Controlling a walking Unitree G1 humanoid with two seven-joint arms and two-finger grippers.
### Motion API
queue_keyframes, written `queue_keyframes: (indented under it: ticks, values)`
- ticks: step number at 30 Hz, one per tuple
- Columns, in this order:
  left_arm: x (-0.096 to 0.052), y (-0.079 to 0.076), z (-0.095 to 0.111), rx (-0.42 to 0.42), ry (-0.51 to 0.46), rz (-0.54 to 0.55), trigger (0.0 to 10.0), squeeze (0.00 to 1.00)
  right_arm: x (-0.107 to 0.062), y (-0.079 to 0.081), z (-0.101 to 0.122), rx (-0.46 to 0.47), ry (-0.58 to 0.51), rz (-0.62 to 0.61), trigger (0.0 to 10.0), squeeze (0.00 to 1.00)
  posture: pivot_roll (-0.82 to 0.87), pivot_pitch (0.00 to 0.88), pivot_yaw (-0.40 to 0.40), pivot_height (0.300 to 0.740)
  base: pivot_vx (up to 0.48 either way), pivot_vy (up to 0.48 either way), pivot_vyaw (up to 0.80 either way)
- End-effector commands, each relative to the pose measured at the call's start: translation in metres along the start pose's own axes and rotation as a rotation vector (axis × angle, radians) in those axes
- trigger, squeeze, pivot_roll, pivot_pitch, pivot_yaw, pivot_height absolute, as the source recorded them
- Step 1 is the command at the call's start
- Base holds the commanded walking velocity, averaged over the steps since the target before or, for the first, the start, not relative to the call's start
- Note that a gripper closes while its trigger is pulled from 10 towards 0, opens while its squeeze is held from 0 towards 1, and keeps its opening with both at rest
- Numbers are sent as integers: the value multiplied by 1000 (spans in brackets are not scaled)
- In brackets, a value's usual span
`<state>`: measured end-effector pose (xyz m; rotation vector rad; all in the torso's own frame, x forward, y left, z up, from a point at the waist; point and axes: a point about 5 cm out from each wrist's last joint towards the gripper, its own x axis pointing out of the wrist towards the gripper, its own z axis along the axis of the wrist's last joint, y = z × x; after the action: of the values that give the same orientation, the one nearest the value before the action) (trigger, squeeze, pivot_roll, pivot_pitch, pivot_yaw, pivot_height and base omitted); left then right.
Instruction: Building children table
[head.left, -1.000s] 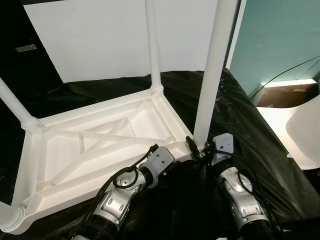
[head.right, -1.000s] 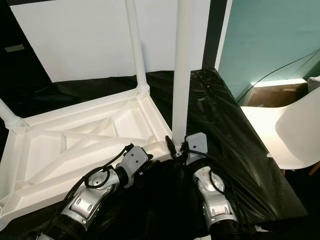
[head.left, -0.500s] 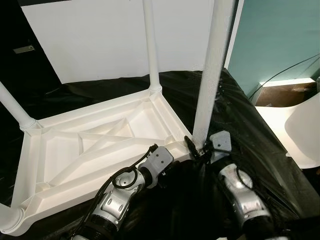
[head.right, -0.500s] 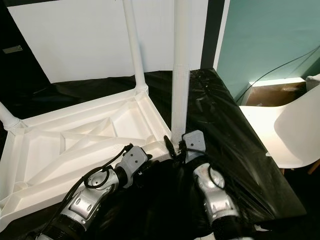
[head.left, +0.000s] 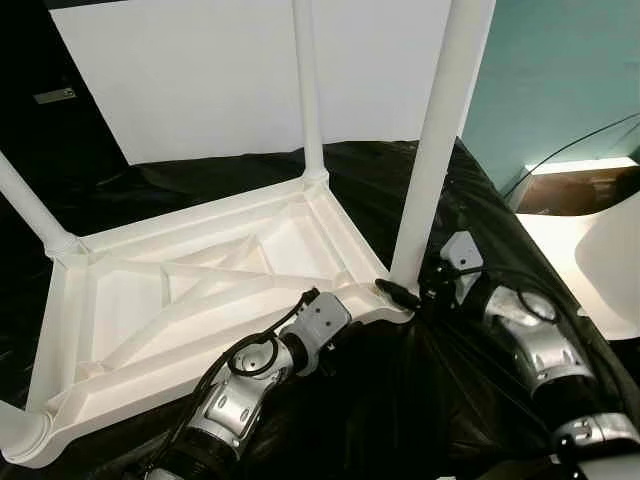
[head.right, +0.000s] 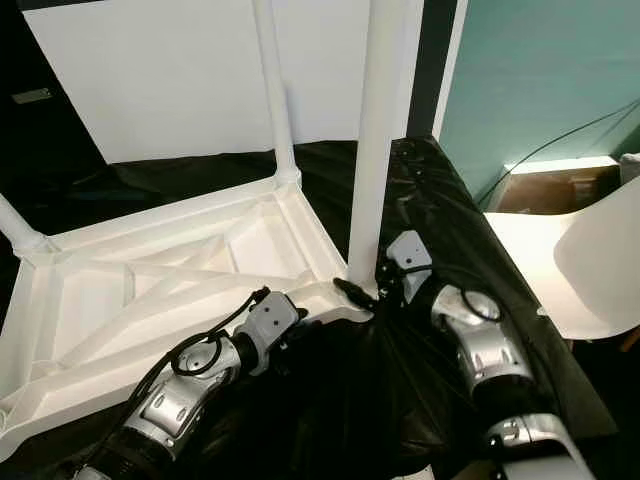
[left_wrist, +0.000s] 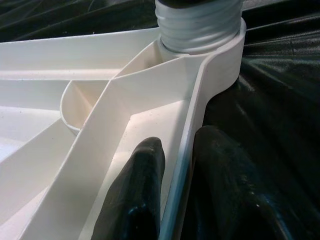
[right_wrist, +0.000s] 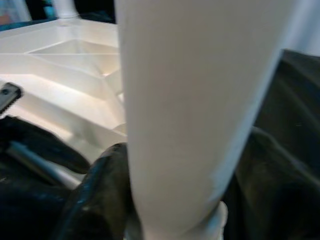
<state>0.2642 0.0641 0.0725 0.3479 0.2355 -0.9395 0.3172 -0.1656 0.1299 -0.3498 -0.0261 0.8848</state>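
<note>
Swung outward to the robot's right, the right hand still clasps the base of the near white leg. Left hand pinches the upturned tabletop rim, on the black-covered desk.

Black plastic sheet spread across middle of view, glossy and creased, running from 9 o'clock edge to 3 o'clock side. White board upright behind it at 12 o'clock, black backdrop showing at 10 o'clock with small grey plate on it. Teal wall at 2 o'clock, dark cable arcing down across it. White chair at 3 o'clock, just beside sheet edge. Brown box near wall foot, beyond chair.
</note>
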Motion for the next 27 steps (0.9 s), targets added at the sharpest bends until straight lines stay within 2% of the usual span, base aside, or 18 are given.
queue_keyframes:
  ticks: [1, 7, 10, 14, 15, 16, 17, 18, 19, 20, 21, 23, 27]
  values:
    - [-9, -18, -55, -91, 248, -72, 10000, 0, -10, -10, -10, 31, 67, 10, 0, 0, -13, 0, 24, 740, 0, 0, 0]
    - [-10, -19, -56, -92, 249, -68, 10000, 0, -13, -17, -13, 79, 96, 46, 0, 0, -9, 0, 19, 740, 0, 0, 0]
    - [-11, -19, -57, -92, 251, -69, 10000, 0, -18, -3, -24, 110, 125, 84, 0, 0, -5, 0, 19, 740, 0, 0, 0]
    - [-11, -19, -57, -92, 251, -69, 10000, 0, -19, 1, -28, 117, 132, 86, 0, 0, -5, 0, 19, 740, 0, 0, 0]
    - [-12, -20, -57, -91, 252, -70, 10000, 0, -17, 9, -30, 143, 101, 17, 0, 0, -2, 0, 19, 740, 0, 0, 0]
    - [-12, -20, -58, -91, 253, -70, 10000, 0, -16, 12, -27, 132, 32, -124, 0, 0, 1, 0, 17, 740, 0, 0, 0]
    - [-13, -20, -58, -91, 254, -70, 10000, 0, -17, 14, -24, 143, -26, -327, 0, 0, 3, 0, 16, 740, 0, 0, 0]
    - [-13, -20, -58, -91, 254, -70, 10000, 0, -17, 14, -24, 143, -26, -327, 0, 0, 3, 0, 16, 740, 0, 0, 0]
    - [-13, -20, -58, -92, 254, -69, 10000, 0, -19, 19, -24, 156, -60, -470, 0, 0, 3, 0, 17, 740, 0, 0, 0]
    - [-13, -20, -58, -93, 253, -68, 10000, 0, -20, 22, -23, 163, -73, -546, 0, 0, 3, 0, 18, 740, 0, 0, 0]
    - [-13, -20, -58, -93, 253, -68, 10000, 0, -20, 22, -23, 163, -73, -546, 0, 0, 3, 0, 18, 740, 0, 0, 0]
    - [-14, -20, -58, -94, 254, -68, 10000, 0, -20, 33, -26, 179, -70, -605, 0, 0, 1, 0, 19, 740, 0, 0, 0]
    - [-14, -20, -58, -94, 256, -71, 10000, 0, -18, 39, -27, 206, -73, -663, 0, 0, 1, 0, 23, 740, 0, 0, 0]
